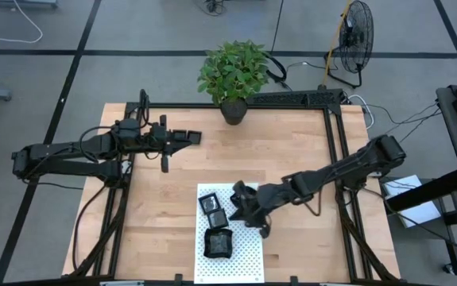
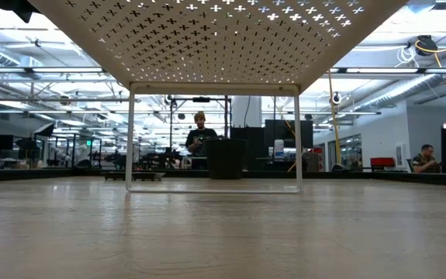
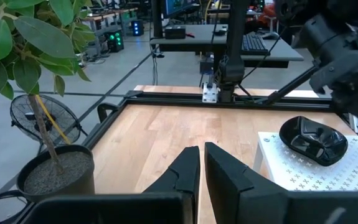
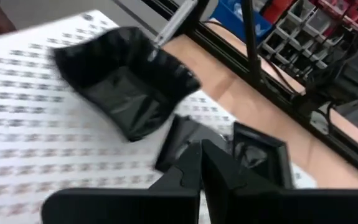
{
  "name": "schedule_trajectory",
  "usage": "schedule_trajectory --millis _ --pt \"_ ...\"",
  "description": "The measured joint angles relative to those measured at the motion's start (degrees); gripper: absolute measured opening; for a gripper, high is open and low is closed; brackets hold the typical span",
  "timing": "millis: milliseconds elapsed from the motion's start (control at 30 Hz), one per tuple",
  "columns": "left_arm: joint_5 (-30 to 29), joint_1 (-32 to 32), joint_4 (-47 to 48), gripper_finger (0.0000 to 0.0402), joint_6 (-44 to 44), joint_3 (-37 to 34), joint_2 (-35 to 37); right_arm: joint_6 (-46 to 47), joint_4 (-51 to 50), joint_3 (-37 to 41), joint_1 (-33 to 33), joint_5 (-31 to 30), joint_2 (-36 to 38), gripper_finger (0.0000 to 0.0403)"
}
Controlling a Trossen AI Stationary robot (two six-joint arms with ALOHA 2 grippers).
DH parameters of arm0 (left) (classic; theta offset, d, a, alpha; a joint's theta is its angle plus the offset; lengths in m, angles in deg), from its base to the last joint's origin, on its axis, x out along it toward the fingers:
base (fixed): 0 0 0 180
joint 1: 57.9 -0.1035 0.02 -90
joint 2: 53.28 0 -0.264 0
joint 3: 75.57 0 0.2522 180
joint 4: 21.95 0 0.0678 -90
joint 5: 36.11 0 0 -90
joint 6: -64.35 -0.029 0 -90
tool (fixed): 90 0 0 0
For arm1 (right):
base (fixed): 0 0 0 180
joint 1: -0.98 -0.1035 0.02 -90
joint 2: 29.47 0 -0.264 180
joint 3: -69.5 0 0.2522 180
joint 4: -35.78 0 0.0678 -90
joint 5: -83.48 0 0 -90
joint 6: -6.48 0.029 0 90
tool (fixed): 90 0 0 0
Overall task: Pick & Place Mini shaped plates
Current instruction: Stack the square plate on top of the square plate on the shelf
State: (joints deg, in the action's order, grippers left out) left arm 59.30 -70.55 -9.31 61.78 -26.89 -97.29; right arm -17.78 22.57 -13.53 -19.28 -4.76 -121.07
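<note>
Your right gripper [image 1: 242,200] hangs over the white dotted mat [image 1: 248,246], at its upper right part; in the right wrist view its fingers [image 4: 185,171] are pressed together, pinching nothing. Just beside it, toward the mat's upper left, sit two square mini plates [image 1: 212,210], touching. A rounded, wavy-rimmed mini plate [image 1: 218,242] lies below them, mid-mat. Your left gripper [image 1: 187,137] waits well apart at the table's upper left, fingers [image 3: 188,168] nearly closed, empty. A potted plant [image 1: 234,75] stands at the table's far edge.
</note>
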Motion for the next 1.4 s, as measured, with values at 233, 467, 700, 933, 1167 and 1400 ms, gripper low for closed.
schedule_trajectory --millis 233,467,700,933,1167,1400 --pt "0.00 0.00 0.00 0.0031 0.02 0.00 0.00 -2.50 -3.78 -8.58 1.19 0.26 -7.88 0.0009" --pt "0.00 0.00 0.02 0.0031 0.00 0.00 0.00 -6.93 -2.07 -13.23 1.57 -0.06 -12.98 0.0019" --pt "0.00 0.00 0.00 0.0031 0.00 0.00 0.00 -7.28 -2.39 -14.10 1.95 -0.01 -13.52 0.0008" --pt "-0.02 0.00 0.00 0.0031 0.00 0.00 0.00 -5.00 -9.07 -14.10 2.22 0.04 -13.66 0.0001" --pt "-0.02 -0.02 0.00 0.0031 0.00 0.00 0.00 -3.51 -11.36 -14.10 1.74 -0.04 -13.55 0.0000" --pt "-0.02 0.00 0.00 0.0031 0.00 0.00 0.00 -1.89 -14.97 -14.14 0.90 -0.74 -13.41 0.0000"
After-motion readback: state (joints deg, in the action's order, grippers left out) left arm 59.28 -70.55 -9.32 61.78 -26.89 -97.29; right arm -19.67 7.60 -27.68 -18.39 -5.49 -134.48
